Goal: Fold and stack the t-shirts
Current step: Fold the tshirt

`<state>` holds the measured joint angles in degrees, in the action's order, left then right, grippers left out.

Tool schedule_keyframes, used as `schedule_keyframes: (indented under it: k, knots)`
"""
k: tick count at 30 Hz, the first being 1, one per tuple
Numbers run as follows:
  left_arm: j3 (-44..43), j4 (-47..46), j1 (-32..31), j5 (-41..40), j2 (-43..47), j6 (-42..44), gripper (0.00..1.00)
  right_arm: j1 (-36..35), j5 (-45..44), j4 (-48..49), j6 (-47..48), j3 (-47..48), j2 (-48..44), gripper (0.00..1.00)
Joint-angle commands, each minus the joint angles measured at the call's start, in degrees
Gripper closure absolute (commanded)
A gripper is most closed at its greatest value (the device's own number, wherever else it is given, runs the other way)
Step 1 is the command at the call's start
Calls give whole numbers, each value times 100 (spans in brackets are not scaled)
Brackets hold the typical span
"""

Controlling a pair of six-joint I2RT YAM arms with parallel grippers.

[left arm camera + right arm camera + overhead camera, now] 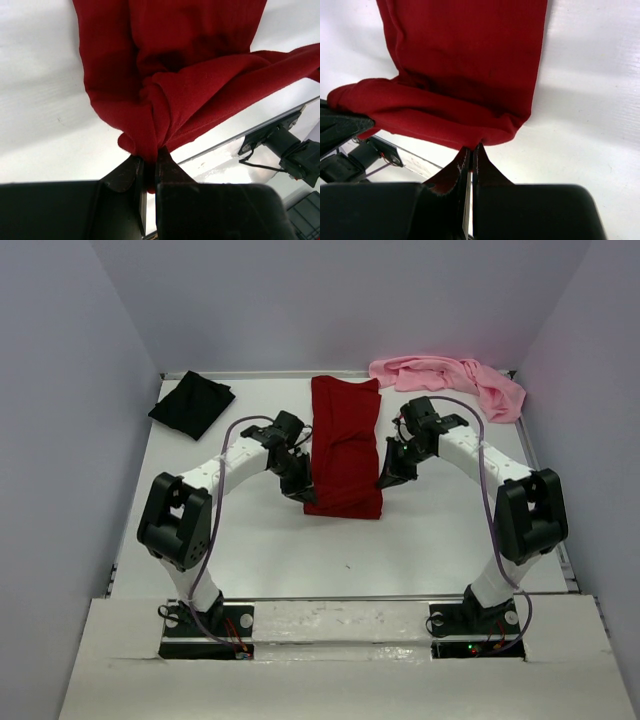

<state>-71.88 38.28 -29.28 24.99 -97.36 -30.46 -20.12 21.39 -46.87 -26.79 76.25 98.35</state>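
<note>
Dark red t-shirt [345, 448]: soft matte knit cloth, plain, folded into a long narrow strip, laid lengthwise at the middle of the white table [300, 550]; far end flat and squared, near end raised and bunched into deep creases between the two arms. Left gripper [150, 161]: black fingers drawn narrow, pinching a gathered wad of the near left corner, cloth puckered into folds just above the tips. Right gripper [471, 149]: fingers pressed almost together on the thin hem at the near right corner, edge there smooth and rolled. Left edge of the strip partly hidden behind the left wrist in the overhead view. Black t-shirt [192, 404]: folded roughly into a diamond-shaped pad, at the far left corner of the table, well apart from the red one. Light pink t-shirt [452, 377]: unfolded, crumpled into a long rumpled heap along the far right edge, one end trailing toward the right side. Table surface smooth, painted white, faintly scuffed. Pale plain walls [60, 390] on three sides.
</note>
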Motion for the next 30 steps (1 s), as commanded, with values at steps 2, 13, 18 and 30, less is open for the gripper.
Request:
schedule_keyframes:
  k: [2,13,18,30]
  knots:
    - [-335,162,71,-249,-257,259,98,131,-275,275,139,294,97,100]
    - [-731,179,141,-469,-556,321,100,237,-416,460,174,435,290,100]
    - [-1143,250,273,-513,-740,365,100,289,-416,468,191,584,396,100]
    - [-1277,30,344,-276,-1065,304,100,289,-486,609,147,883,817,100]
